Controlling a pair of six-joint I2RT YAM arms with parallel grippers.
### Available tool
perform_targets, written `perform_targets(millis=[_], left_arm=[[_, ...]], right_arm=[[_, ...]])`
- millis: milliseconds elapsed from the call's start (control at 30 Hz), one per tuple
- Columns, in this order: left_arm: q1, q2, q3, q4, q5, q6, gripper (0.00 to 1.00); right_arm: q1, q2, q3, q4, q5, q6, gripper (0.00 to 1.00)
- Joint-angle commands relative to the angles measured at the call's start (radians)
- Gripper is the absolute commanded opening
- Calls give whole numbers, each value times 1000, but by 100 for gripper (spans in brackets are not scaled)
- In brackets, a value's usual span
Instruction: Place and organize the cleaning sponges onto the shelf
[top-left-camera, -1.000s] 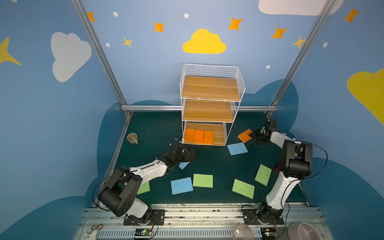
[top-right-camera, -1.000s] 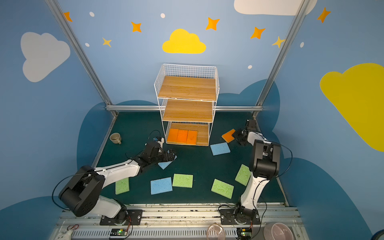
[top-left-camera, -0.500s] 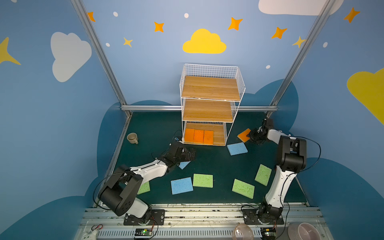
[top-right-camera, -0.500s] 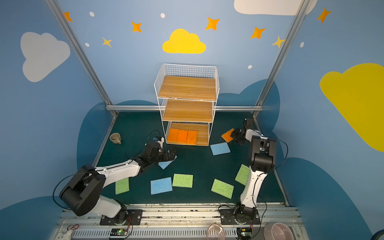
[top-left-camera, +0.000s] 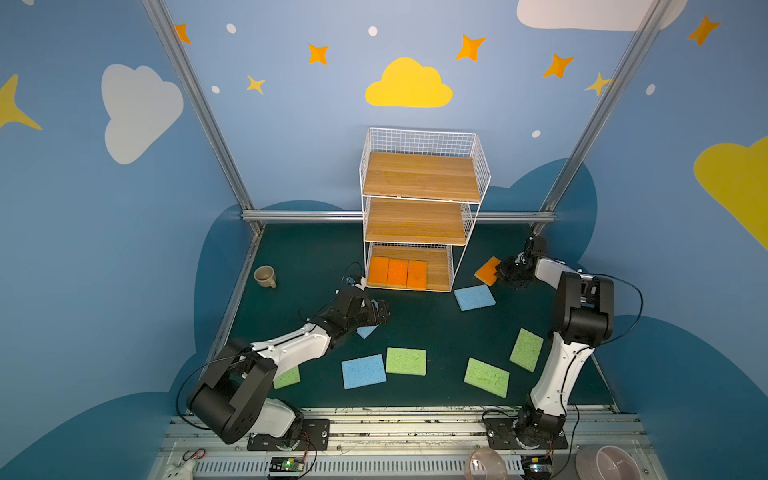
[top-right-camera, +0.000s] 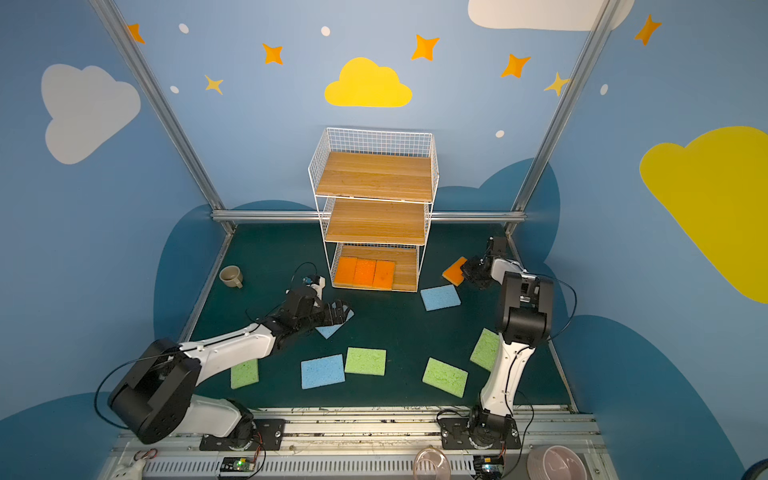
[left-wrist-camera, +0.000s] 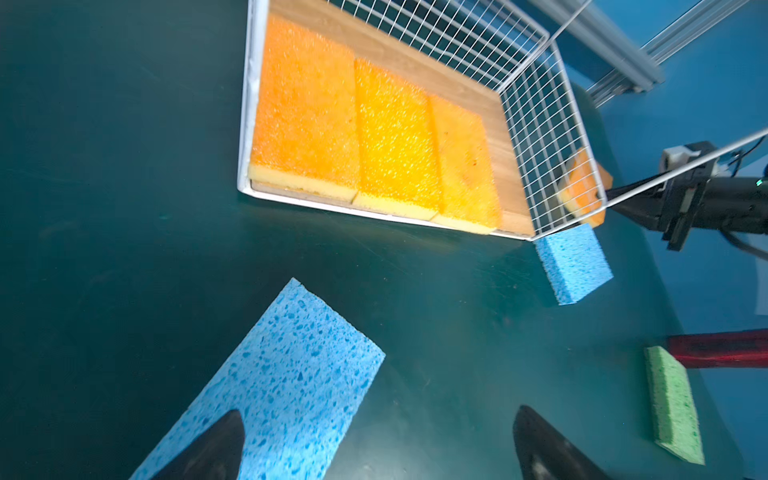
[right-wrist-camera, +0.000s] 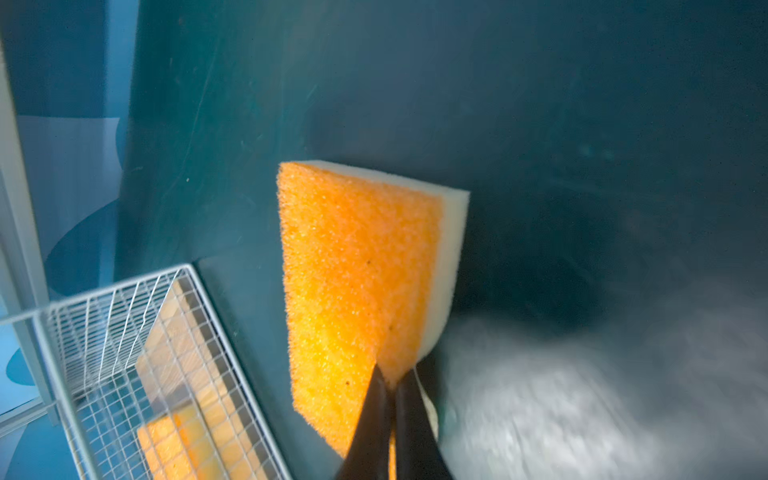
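Your right gripper (right-wrist-camera: 390, 395) has closed since a second ago and now pinches one corner of an orange sponge (right-wrist-camera: 353, 270), just right of the shelf (top-left-camera: 419, 178). Three more orange sponges (top-left-camera: 397, 272) lie side by side on the shelf's bottom board. Your left gripper (left-wrist-camera: 378, 415) hangs wide open over a blue sponge (left-wrist-camera: 282, 365) on the bench (top-left-camera: 415, 316). Green sponges (top-left-camera: 406, 361) lie scattered nearer you.

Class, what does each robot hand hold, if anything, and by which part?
The right hand pinches the orange sponge at one corner. The left hand is open over a blue sponge, holding nothing.
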Motion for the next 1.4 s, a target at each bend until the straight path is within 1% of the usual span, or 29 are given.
perform_targets(millis=[0,267,433,500,600,700,833,867,967,1033,1067,1133,1200,1300,1367], left_arm=[[-9,-67,-19,-60,-4,0,100],[-31,-258,-96,-178,-41,-15,99],[-32,-332,-109,-266,-42,-12,100],[-33,-366,-123,-277,-33,-21,100],[-33,-401,-142,-292,-14,-32,100],[-34,-418,-147,-309,6,-43,100],[-36,-420,-159,-316,27,-56,100],[-36,-419,-160,-318,28,-58,100],[-37,-410,-164,-314,27,-63,100],[-39,-400,-163,-307,29,-64,100],[-39,-392,-161,-306,30,-65,100],[-41,-377,-157,-301,30,-62,99],[-41,-361,-153,-297,30,-59,100],[-41,-346,-151,-288,23,-56,99],[-41,-337,-145,-289,18,-48,99]], right_arm=[[4,-126,-77,-11,-21,-6,0],[-5,-454,-376,42,-68,14,0],[4,-665,-546,32,-120,6,0],[25,-742,-594,12,-150,-23,0],[99,-823,-631,-46,-178,-86,0],[203,-869,-655,-81,-191,-127,0],[356,-879,-695,14,-230,-166,0],[385,-869,-725,36,-235,-179,0],[445,-804,-705,36,-231,-205,0],[465,-735,-640,-6,-236,-231,0],[473,-704,-620,-22,-238,-247,3],[476,-633,-580,-66,-261,-283,20],[477,-583,-544,-115,-219,-290,32],[477,-578,-544,-117,-154,-268,49],[477,-608,-556,-111,-133,-252,55]])
